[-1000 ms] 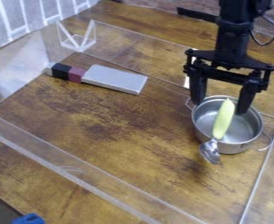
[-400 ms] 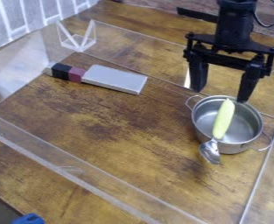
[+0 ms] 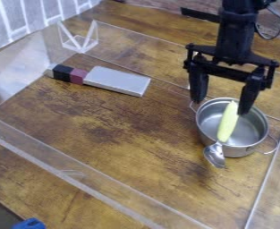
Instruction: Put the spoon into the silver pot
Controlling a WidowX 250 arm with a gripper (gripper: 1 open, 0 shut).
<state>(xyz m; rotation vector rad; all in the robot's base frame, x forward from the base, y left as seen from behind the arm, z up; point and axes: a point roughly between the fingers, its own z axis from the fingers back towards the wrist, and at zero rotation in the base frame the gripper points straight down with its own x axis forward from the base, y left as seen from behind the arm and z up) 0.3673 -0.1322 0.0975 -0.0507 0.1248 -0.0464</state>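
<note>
Clock refs: 12 = far edge of view. Far L, approx 7-8 o'clock of view: small blue obj. [image 3: 29, 224], cut off by the frame, n/a to task. Next, approx 10 o'clock: flat grey rect. block [image 3: 118, 81] w/ dark end, lying on the wood tabletop [image 3: 100, 134]; not the target.

Then, approx 4 o'clock of view ctr: spoon [image 3: 228, 124]. Pale-yellow plastic hdl lies across the pot opening, tip twd 12; shiny metal bowl pokes out over the rim at approx 7 o'clock. So it's partly in, bowl end seemingly outside.

Gripper [image 3: 224, 105]: jaws wide apart, nothing held, one finger at approx 10 o'clock of the pot, the other at approx 1, hdl tip between them in view. Height above rim: can't tell.

Silver pot [image 3: 264, 134] furthest R, upright, low walls, side handles.

Handling, my guess: spoon light, stiff, not fragile; plastic hdl mildly slick, metal bowl slipperier & rounded, so poor grip there. Best hold: mid-hdl, pinched across its width, avoiding the tip, else bowl end may swing. Thin pot probably light too, may skid if bumped. If more is needed: small lift, shift twd 12, lower so bowl clears rim.
</note>
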